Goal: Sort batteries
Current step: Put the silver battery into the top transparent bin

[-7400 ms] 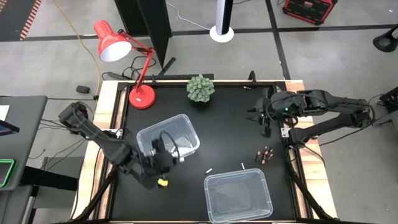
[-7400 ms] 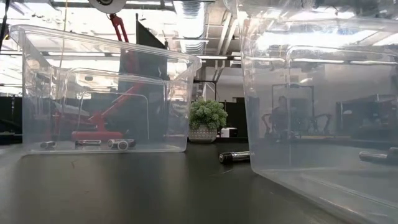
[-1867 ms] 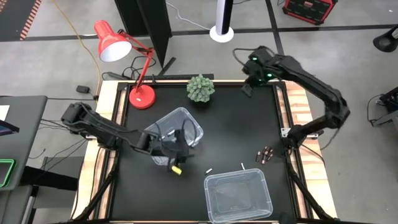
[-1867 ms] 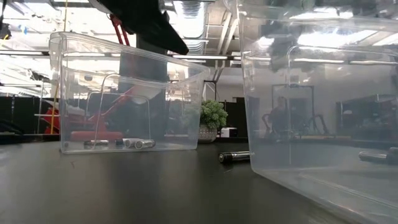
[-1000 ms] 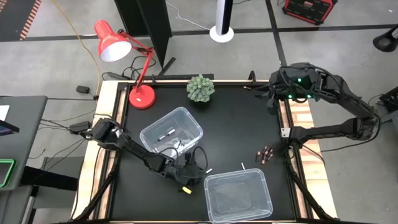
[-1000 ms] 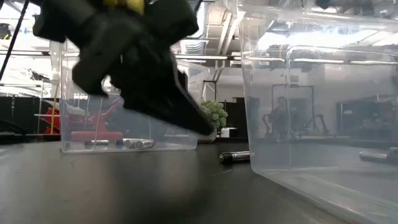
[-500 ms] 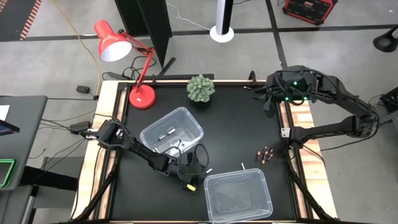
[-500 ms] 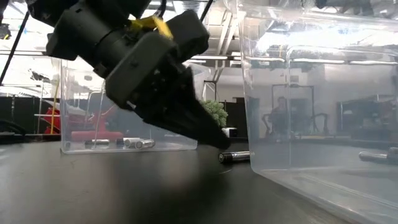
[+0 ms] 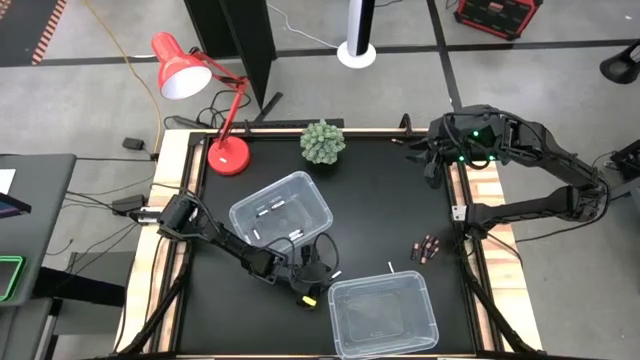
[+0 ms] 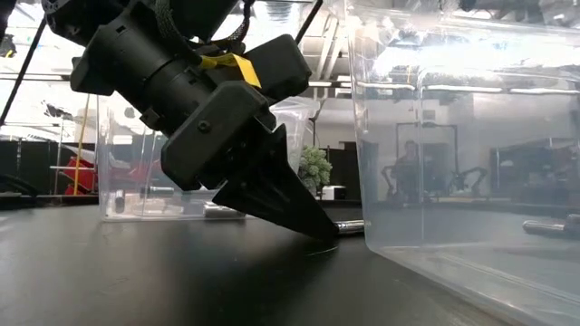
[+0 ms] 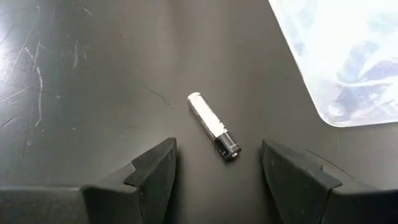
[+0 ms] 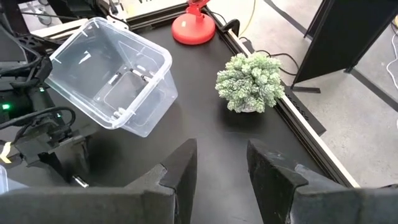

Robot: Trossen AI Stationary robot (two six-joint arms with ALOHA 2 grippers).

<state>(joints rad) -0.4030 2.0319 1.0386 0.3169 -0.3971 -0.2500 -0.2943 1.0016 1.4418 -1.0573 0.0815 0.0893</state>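
Now left gripper [image 11: 217,165] hovering, fingers apart, straddling silver battery [image 11: 212,125] on tabletop [image 11: 93,93]; centring before closing advisable; right gripper [image 12: 221,165] waiting, fingers parted.

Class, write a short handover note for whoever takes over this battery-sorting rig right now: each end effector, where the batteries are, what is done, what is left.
Left end effector: open, low over the table, straddling a loose silver battery, not gripping it.
Right end effector: empty, fingers apart, waiting high near the far right corner.
Done: a few silver batteries lie in the far clear bin.
Left: the straddled one, a second loose battery, and a dark cluster near the right edge. Near bin: no batteries made out from above.
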